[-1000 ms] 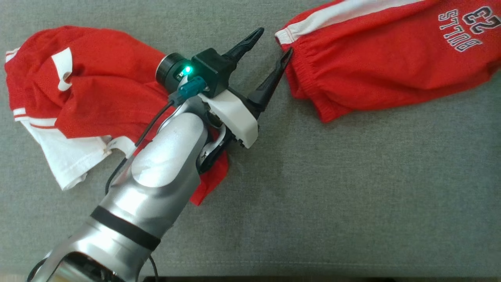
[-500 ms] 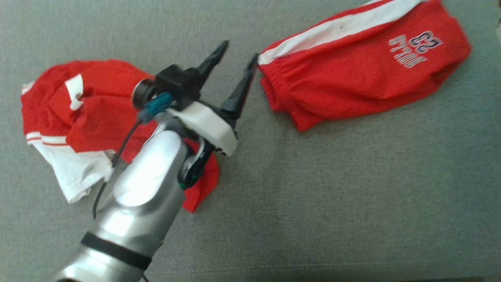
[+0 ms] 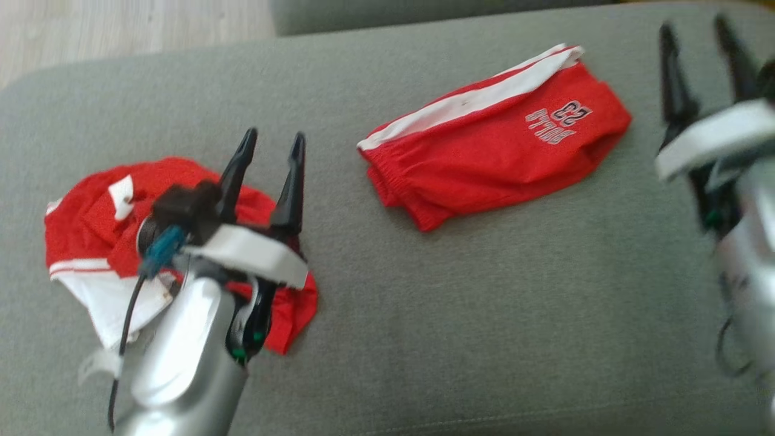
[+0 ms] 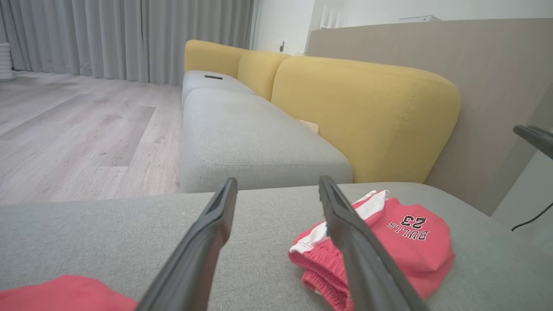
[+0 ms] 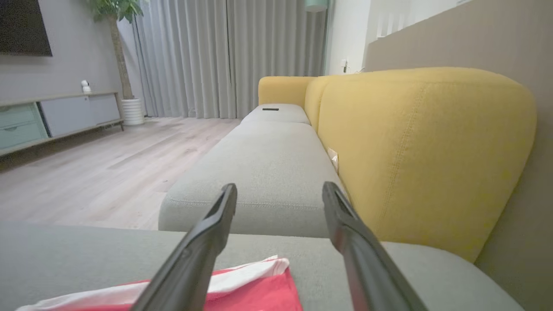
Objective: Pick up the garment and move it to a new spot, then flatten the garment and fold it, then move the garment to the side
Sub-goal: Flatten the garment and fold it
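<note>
Scene: grey sofa cushion point(image 3: 484, 315) | crumpled red-and-white jersey point(image 3: 91, 224) lies left, under left gripper point(image 3: 273, 136), spread wide and empty | right gripper point(image 3: 693, 27) also spread, well apart at right | left arm nearer

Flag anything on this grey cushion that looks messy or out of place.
On the grey cushion, the red-and-white garment at the left lies crumpled in a heap, partly beneath the left end effector. The red shorts lie neatly folded. Nothing else stands out.
</note>
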Tool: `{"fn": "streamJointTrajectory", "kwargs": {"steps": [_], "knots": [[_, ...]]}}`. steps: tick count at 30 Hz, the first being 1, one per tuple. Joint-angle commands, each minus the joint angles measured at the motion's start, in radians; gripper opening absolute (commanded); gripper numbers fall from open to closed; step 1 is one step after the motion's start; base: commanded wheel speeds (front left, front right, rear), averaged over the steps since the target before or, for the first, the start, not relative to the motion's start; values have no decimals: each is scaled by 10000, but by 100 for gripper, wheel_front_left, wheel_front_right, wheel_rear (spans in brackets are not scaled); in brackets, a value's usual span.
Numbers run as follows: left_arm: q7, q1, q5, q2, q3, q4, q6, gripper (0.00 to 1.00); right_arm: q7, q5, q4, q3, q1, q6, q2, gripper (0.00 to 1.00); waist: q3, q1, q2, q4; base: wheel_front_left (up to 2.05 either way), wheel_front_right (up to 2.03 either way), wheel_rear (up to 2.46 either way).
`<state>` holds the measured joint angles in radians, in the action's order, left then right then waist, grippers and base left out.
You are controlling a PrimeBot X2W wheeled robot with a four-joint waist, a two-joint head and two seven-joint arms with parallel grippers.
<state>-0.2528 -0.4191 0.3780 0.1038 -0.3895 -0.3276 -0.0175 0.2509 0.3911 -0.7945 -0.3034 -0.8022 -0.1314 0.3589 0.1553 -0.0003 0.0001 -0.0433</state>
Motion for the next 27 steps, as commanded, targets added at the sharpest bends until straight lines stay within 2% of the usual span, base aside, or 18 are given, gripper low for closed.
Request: {"fn": "streamJointTrajectory", "kwargs": {"steps": [1, 6, 14, 22, 27], "knots": [[-89, -1, -137, 144, 518, 503, -25, 100, 105, -173, 697, 265, 569, 7, -233, 100, -315, 3, -1, -263, 0, 0, 0], [-89, 902, -461, -65, 926, 767, 6, 100, 107, -831, 2132, 1250, 2525, 7, -1129, 100, -649, 3, -1, -433, 0, 0, 0], [-89, 2199, -711, -445, 1275, 1289, 328, 100, -33, -1852, 3748, 2435, 4798, 7, -2480, 100, -963, 3, -1, -596, 0, 0, 0], [-89, 2571, -850, -527, 1418, 1479, 568, 100, -581, -2224, 4838, 2913, 5509, 7, -2892, 100, -701, 3, -1, -526, 0, 0, 0], [-89, 2266, -817, -533, 1250, 1485, 622, 100, -1202, -2057, 4881, 3517, 5256, 7, -2977, 100, -220, 3, -1, -246, 0, 0, 0]]}}
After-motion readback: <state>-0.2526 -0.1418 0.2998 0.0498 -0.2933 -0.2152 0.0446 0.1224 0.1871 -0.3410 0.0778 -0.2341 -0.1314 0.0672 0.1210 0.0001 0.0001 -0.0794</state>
